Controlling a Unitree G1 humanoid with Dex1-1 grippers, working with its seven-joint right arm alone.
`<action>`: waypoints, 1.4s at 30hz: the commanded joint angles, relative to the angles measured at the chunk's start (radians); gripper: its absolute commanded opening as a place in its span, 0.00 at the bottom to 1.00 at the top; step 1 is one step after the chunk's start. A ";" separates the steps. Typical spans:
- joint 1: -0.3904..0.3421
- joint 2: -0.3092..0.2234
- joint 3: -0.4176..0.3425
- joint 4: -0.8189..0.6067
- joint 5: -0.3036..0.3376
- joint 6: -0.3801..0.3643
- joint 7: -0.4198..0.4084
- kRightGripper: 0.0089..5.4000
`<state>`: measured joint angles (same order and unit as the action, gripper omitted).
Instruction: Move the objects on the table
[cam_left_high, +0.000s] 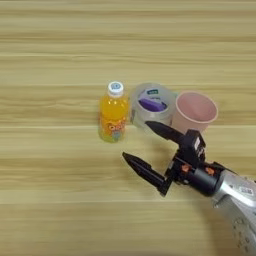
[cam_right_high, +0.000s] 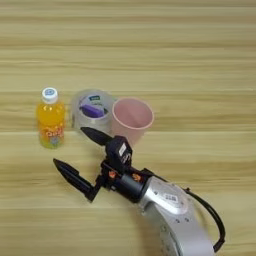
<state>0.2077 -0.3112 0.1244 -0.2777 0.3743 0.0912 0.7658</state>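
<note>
Wood grain in pale yellow-brown stripes runs side to side across the table (cam_left_high: 60, 225), which fills both views. The robot's right arm (cam_right_high: 175, 220), a silver forearm, comes in from the bottom right and reaches up and to the left. At its end the gripper (cam_left_high: 134, 142) is spread wide, its two black fingers well apart and grasping nothing. One fingertip (cam_left_high: 150, 125) lies just below the tape roll; the other (cam_left_high: 127, 157) lies nearer the viewer, below and slightly right of the bottle.

Three objects stand in a tight row left to right beyond the gripper. The pink cup (cam_left_high: 194, 111) is on the right, upright with its mouth open to the top. The clear tape roll (cam_left_high: 151, 102) sits in the middle, lying flat with a purple-and-white label visible in its core; it looks to touch the cup. The small orange-juice bottle (cam_left_high: 113, 114) stands upright on the left, white cap on top, just beside the roll.

The relation that matters most: the fingers point up and left, and the bottle lies just beyond and left of their opening, its long axis vertical. The bottle seems the likeliest target, though the tape roll is as close to the upper finger.

The right eye view shows more of the forearm and a black cable (cam_right_high: 210, 220) at its side; the left eye view cuts the arm off at the edge. No tube is visible in either view.
</note>
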 joint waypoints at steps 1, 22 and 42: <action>-0.053 0.014 0.000 0.016 -0.064 -0.051 -0.055 0.99; -0.135 0.076 -0.039 0.210 -0.234 -0.141 -0.229 0.99; -0.141 0.063 -0.101 0.230 -0.242 -0.105 -0.298 0.99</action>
<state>0.1242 -0.2349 0.0547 -0.0221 0.1385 -0.0079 0.5015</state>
